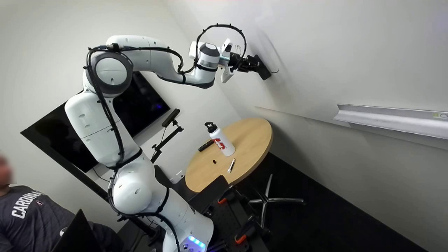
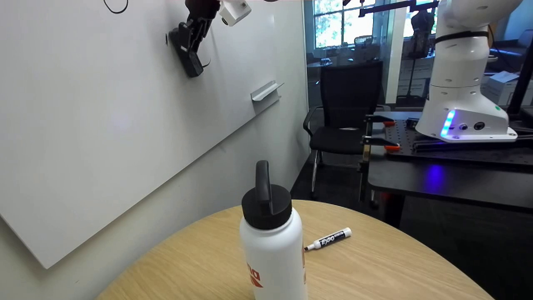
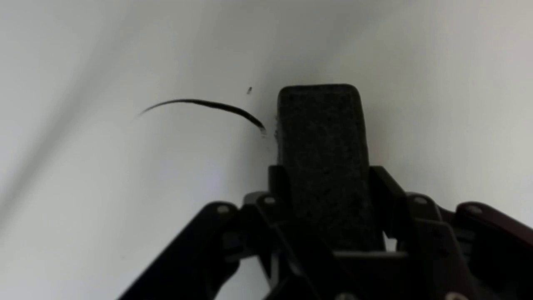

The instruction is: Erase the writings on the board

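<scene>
The board [image 1: 350, 66] is a large white panel, also in an exterior view [image 2: 108, 137] and the wrist view [image 3: 83, 175]. My gripper [image 1: 252, 63], also in an exterior view [image 2: 194, 36] and the wrist view [image 3: 327, 181], is shut on a black block eraser [image 3: 322, 133]. The eraser lies against or very close to the board. In the wrist view a curved dark stroke [image 3: 220, 106] ends just left of the eraser, with a small speck [image 3: 249, 90] above it. A hook-shaped mark [image 2: 116, 10] and a short mark [image 2: 166, 39] show in an exterior view. The board behind the eraser is hidden.
A round wooden table [image 1: 253, 134] stands below the board with a white bottle [image 1: 224, 142] and a marker [image 1: 231, 165]. A ledge [image 1: 392, 120] runs along the board's lower edge. A black screen [image 1: 140, 101] hangs behind the arm. A person [image 1: 31, 217] sits nearby.
</scene>
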